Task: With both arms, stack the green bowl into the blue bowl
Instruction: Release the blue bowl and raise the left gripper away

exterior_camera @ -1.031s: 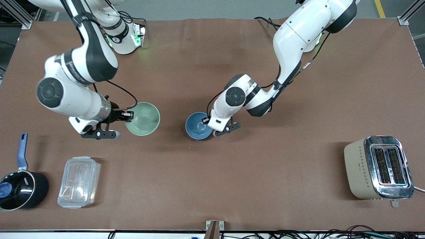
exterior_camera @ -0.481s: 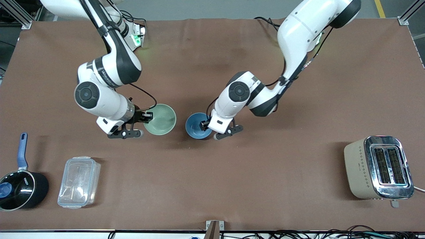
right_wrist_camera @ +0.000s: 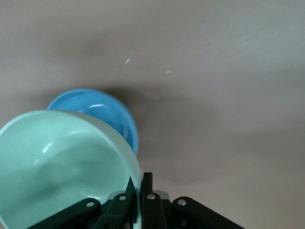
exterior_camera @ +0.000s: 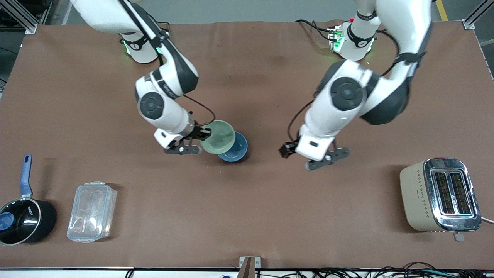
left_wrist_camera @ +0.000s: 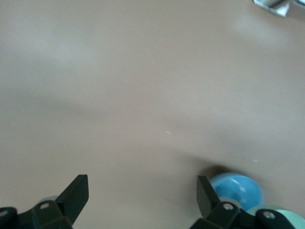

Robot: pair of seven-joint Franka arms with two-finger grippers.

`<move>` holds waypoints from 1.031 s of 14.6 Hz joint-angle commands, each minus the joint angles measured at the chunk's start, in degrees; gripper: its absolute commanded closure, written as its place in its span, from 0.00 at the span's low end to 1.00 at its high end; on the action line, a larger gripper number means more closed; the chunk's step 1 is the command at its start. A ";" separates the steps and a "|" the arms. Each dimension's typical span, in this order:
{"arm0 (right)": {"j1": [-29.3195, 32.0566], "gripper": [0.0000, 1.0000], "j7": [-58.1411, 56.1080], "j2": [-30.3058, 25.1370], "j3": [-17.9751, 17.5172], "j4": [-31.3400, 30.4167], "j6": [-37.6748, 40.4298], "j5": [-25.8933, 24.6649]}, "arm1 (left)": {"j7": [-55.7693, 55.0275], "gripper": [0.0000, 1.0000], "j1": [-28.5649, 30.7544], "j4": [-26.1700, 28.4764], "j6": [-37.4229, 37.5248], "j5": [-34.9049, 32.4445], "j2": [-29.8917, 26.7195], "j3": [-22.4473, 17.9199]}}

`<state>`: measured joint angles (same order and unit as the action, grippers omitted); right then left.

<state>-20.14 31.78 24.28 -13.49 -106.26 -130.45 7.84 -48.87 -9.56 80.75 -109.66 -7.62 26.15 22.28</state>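
Note:
My right gripper [exterior_camera: 203, 134] is shut on the rim of the pale green bowl [exterior_camera: 218, 137] and holds it tilted in the air, partly over the blue bowl [exterior_camera: 236, 150]. The blue bowl stands on the brown table mid-way between the arms. In the right wrist view the fingers [right_wrist_camera: 147, 183] pinch the green bowl's [right_wrist_camera: 62, 162] rim, with the blue bowl [right_wrist_camera: 102, 109] under it. My left gripper [exterior_camera: 287, 150] is open and empty above the table, beside the blue bowl toward the left arm's end. Its wrist view shows the spread gripper [left_wrist_camera: 141, 191], the blue bowl [left_wrist_camera: 237, 191] and the green bowl's edge [left_wrist_camera: 281, 215].
A beige toaster [exterior_camera: 440, 195] stands near the front camera at the left arm's end. A clear plastic container [exterior_camera: 92, 211] and a black saucepan with a blue handle [exterior_camera: 23, 218] stand near the front camera at the right arm's end.
My right arm has carried the green bowl across to the blue bowl and now holds it over it. My left gripper has left the blue bowl's rim and moved off toward the left arm's end.

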 commanded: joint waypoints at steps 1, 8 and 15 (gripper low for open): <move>-1.83 1.00 4.51 1.90 -0.13 0.00 -2.96 -0.28 | 10.87 0.00 5.32 0.63 5.14 -1.52 -4.52 0.04; -1.57 0.99 4.69 4.55 -0.13 0.35 -6.83 -0.81 | 20.39 0.00 13.41 0.63 10.60 -1.61 -12.08 -0.05; -1.13 0.90 4.69 6.57 -0.13 1.05 -8.68 -2.22 | 33.75 0.00 18.26 0.81 18.34 -0.47 -18.41 0.04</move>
<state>-21.99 35.50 29.87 -12.96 -106.16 -138.68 6.60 -16.30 8.93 80.60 -93.00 -8.22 10.06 22.09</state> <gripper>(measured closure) 0.947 0.000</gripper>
